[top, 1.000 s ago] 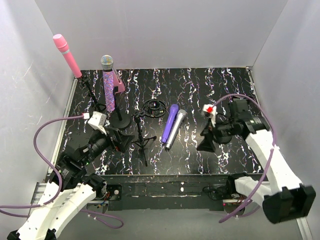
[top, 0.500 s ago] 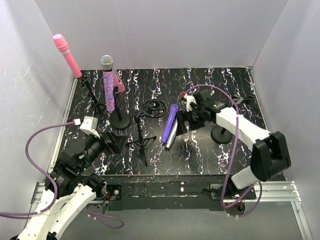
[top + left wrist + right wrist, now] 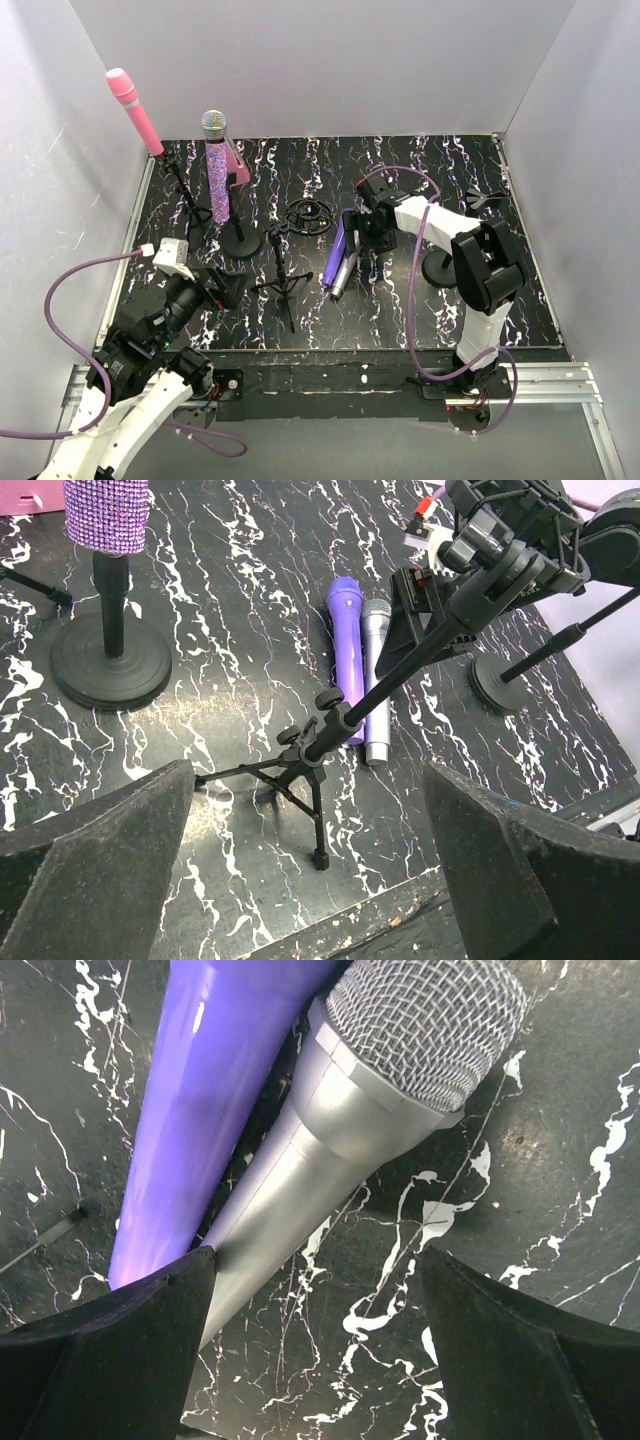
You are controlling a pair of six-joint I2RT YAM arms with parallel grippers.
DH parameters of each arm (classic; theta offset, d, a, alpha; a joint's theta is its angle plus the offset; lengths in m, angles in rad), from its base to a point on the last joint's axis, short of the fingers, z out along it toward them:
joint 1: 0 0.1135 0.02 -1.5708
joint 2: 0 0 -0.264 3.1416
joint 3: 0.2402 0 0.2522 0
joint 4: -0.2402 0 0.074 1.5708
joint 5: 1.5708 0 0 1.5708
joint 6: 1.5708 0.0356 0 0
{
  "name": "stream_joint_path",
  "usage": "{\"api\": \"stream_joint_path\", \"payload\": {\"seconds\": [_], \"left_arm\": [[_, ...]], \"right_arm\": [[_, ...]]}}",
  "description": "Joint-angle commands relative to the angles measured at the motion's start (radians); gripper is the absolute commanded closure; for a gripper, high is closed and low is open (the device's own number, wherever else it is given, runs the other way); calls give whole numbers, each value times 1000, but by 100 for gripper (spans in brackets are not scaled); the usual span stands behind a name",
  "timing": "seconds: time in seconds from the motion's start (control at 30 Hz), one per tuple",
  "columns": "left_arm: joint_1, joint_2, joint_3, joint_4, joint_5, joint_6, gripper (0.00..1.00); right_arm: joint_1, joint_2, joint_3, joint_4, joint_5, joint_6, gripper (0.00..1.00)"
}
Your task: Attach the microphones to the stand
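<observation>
well, the silver-grey microphone point(image 3: 320, 1150) lies flat near the middle of the table point(image 3: 400, 310), mesh head toward 1 o'clock and tail toward 7, with the plain purple microphone point(image 3: 200, 1090) pressed along its 9 o'clock side. the right gripper point(image 3: 356, 228) hangs right over their head ends, jaws spread wide and holding nothing. in the wrist view one finger point(image 3: 110, 1340) sits over the seam between the two bodies and the other point(image 3: 530, 1350) stands clear on the bare side.

the likely trouble is that seam. if the jaws close as they stand, the near finger could ride onto the purple one, pinch both, or nudge the silver one so that it rolls out, since both are round and smooth. a grip far up by the head may also let the tail droop.

outward, the empty tripod stand point(image 3: 283, 283) stands at 9 o'clock of the pair, its boom leaning toward them, so a lifted microphone could clip it. the left gripper point(image 3: 225, 287) hovers beyond it at 8 o'clock, fully open and empty. a round-base stand point(image 3: 440, 270) at 3 o'clock sits close under the right arm, easy to knock. the black ring point(image 3: 310, 215) at 11 o'clock is the tripod stand's raised holder. the glittery purple microphone point(image 3: 217, 180) and pink microphone point(image 3: 135, 110) are already up on stands at 10 o'clock, a pink wedge point(image 3: 238, 168) behind them.
</observation>
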Motion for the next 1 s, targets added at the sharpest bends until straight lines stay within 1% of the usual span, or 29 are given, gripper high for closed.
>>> {"api": "stream_joint_path", "payload": {"seconds": [0.0, 0.13, 0.27, 0.43, 0.53, 0.6, 0.67, 0.8, 0.93, 0.97], "left_arm": [[1, 1, -14, 0, -15, 8, 2], [1, -8, -16, 0, -18, 8, 2], [1, -19, -19, 1, -16, 9, 2], [1, -33, -19, 0, -13, 8, 2], [1, -41, -20, 4, -13, 9, 2], [1, -42, -22, 3, -13, 9, 2], [1, -39, -22, 3, -10, 11, 2], [1, -41, -22, 3, -5, 11, 2], [1, -53, -20, 3, -5, 6, 2], [1, -56, -22, 3, -7, 4, 2]], "right_arm": [[4, 19, 39, 9, 76, 16, 12], [2, 28, 19, 12, 134, -13, 12], [-1, 30, -3, 6, 177, -45, 17], [-15, -6, -29, -15, 257, -74, 17], [-23, -52, -43, -12, 239, -86, 14], [-24, -84, -61, 12, 176, -89, 12], [-24, -82, -63, 20, 147, -91, 12], [-29, -18, -34, -9, 136, -93, 16], [-38, 23, -34, -11, 131, -93, 24], [-38, 26, -37, -9, 134, -96, 28]]}}
